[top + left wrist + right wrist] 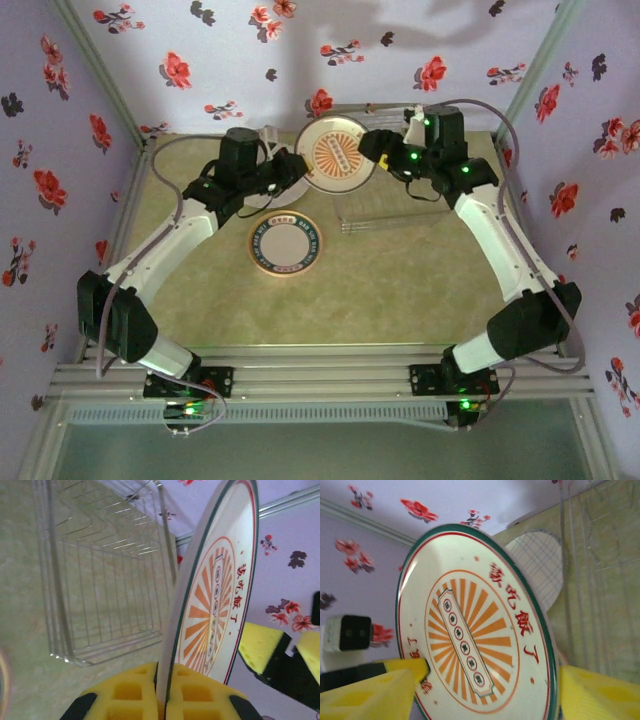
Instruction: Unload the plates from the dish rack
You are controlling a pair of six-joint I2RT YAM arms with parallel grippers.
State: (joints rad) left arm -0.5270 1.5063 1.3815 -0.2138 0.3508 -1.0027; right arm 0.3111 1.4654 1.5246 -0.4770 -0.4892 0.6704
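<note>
Sunburst plate (340, 153): held clear of the surface (400, 290) at the far middle of the booth, standing on edge, orange rays and red characters facing the right arm; green and red lines round the rim.
Left claw (161, 702): pinching the sunburst plate's rim, one yellow foam pad (125, 695) on each side of the edge, as seen from its own wrist camera; at the plate's left side in the overhead view.
Right claw (492, 675): spread wide at the plate's right side, one yellow finger in front of the decorated face, the other past the rim; contact with the plate impossible to tell.
Dish rack (107, 592): thin silver wire, resting on the surface just beside the raised plate, on the right arm's side in the overhead view.
Banded plate (286, 243): flat on the surface near the middle, left of the rack and nearer the arm bases than the left claw; orange outer rim, dark lettered ring, pale centre.
Grid-patterned plate (540, 565): pale, partly hidden behind the sunburst plate in the right wrist view; lying or leaning impossible to tell.
Backdrop: lilac walls (330, 40) scattered with red and dark flowers; mottled green surface.
</note>
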